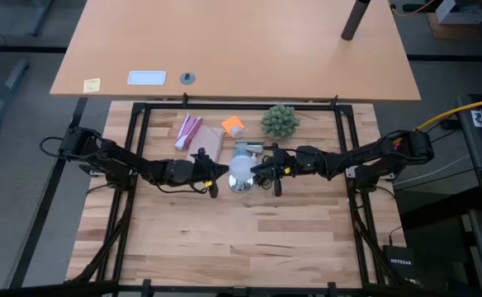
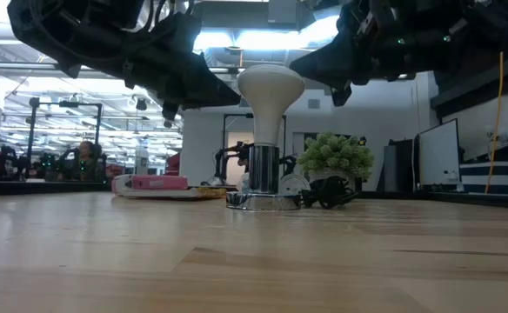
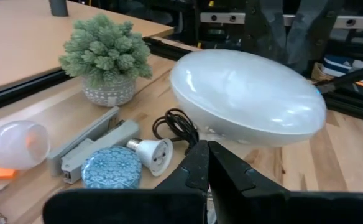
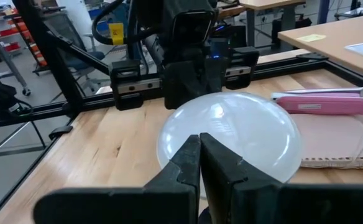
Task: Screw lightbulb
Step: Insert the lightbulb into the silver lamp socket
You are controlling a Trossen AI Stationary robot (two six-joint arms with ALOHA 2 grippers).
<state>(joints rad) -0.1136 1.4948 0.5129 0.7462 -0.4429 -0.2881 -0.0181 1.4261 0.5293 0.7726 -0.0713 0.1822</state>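
The lightbulb [image 2: 270,88], a frosted white globe with a narrower neck, stands upright with its neck in the shiny silver socket base [image 2: 262,198] at the table's middle. It also shows in the high view [image 1: 239,167]. My left gripper [image 3: 207,157] is shut, level, right at the globe's left side [image 3: 247,96]. My right gripper [image 4: 200,155] is shut, level, right at the globe's right side [image 4: 231,134]. In the high view the left gripper [image 1: 217,170] and right gripper [image 1: 262,171] flank the bulb. My left gripper's shut fingertips point level at the globe's side from the table's left; I cannot tell whether they touch it. My right gripper's shut fingertips point level at the globe's side from the table's right; I cannot tell whether they touch it.
Behind the socket lie a grey stapler [image 3: 88,144], a blue round tin [image 3: 110,167], a small white lamp [image 3: 151,153] and a black cord [image 3: 175,124]. A green spiky plant [image 1: 281,121], an orange item [image 1: 233,125] and a pink object [image 1: 187,130] stand farther back.
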